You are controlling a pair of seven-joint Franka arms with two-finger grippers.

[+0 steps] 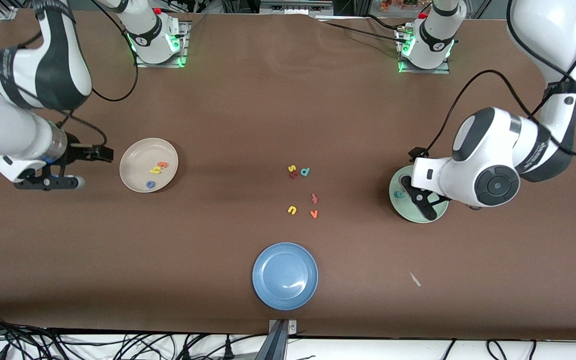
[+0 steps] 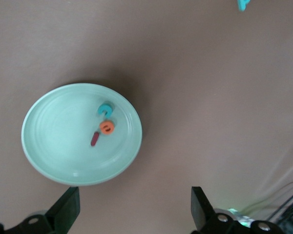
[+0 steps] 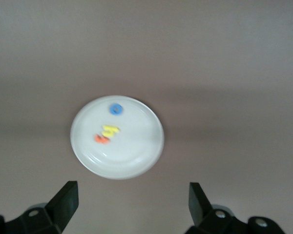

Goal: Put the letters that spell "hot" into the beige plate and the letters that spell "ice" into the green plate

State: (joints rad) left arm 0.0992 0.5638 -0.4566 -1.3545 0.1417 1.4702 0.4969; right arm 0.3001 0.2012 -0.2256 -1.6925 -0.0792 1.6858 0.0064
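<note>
The beige plate holds the yellow "h", orange "t" and blue "o". The right wrist view shows them too: the beige plate with "o", "h" and "t". My right gripper hangs open and empty beside that plate. The green plate holds the teal "c", orange "e" and dark red "i". My left gripper hangs open and empty over its edge, hiding much of it in the front view.
A cluster of loose letters lies mid-table: yellow "s", teal "d", pinkish-red "t", yellow "u", orange "v". A blue plate sits nearer the front camera. A small white scrap lies toward the left arm's end.
</note>
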